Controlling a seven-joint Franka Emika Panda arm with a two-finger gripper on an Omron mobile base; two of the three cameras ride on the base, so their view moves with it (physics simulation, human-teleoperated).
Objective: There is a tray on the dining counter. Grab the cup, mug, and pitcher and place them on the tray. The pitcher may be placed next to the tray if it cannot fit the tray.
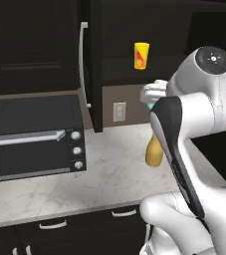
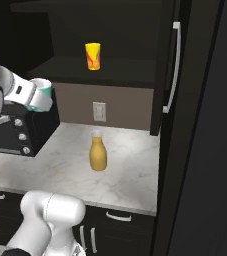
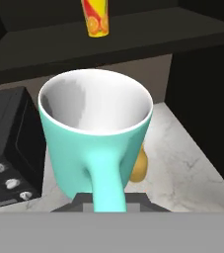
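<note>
My gripper [image 3: 103, 201] is shut on the handle of the teal mug [image 3: 96, 138], which hangs in the air with its white inside facing the hand camera. The same mug [image 2: 45, 96] is held above the marble counter, and a sliver of the mug [image 1: 149, 105] peeks out behind my arm. The yellow cup [image 1: 141, 55] [image 2: 93, 56] [image 3: 97, 20] stands on a dark shelf above. The amber pitcher [image 1: 154, 152] [image 2: 98, 152] [image 3: 140, 165] stands upright on the counter, below and beyond the mug. The tray and the dining counter are out of view.
A black toaster oven [image 1: 35, 134] [image 2: 20, 137] [image 3: 7, 148] sits at the left of the marble counter [image 1: 109, 172]. A tall dark cabinet with a long handle [image 2: 172, 65] bounds the right side. A wall outlet [image 2: 99, 111] is behind the pitcher.
</note>
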